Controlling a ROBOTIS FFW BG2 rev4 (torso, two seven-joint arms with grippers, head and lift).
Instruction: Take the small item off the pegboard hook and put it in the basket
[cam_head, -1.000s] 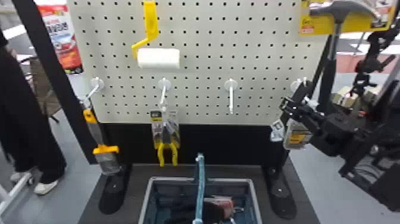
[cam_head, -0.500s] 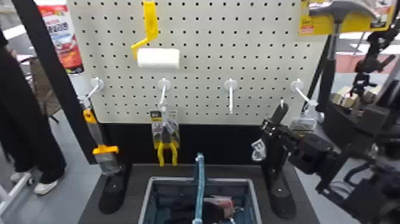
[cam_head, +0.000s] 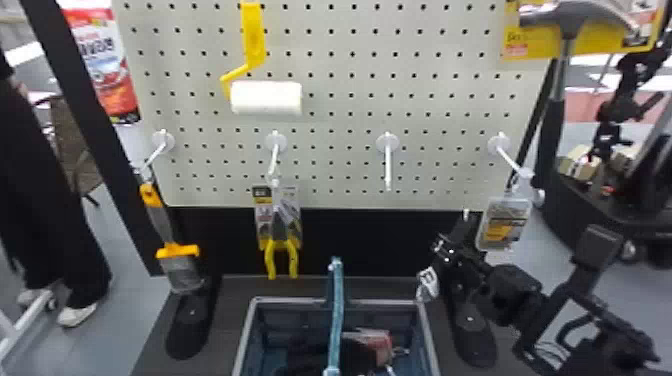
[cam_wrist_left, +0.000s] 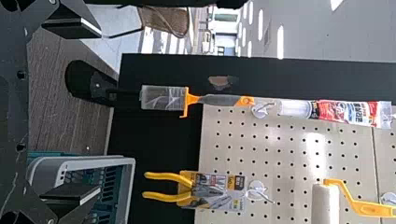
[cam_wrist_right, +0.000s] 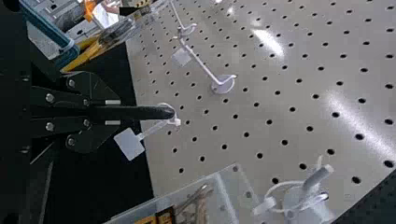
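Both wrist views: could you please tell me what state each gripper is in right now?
Left gripper: open, empty.
Right gripper: closed on the small black item.

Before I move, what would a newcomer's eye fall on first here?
Probably the yellow-handled paint roller with its white sleeve, high on the pegboard, left of its middle. Next, the bright yellow handles of the packaged pliers, hanging below the roller. Then the pale tag at the shut fingers of the right gripper, in front of the board, above and right of the basket.
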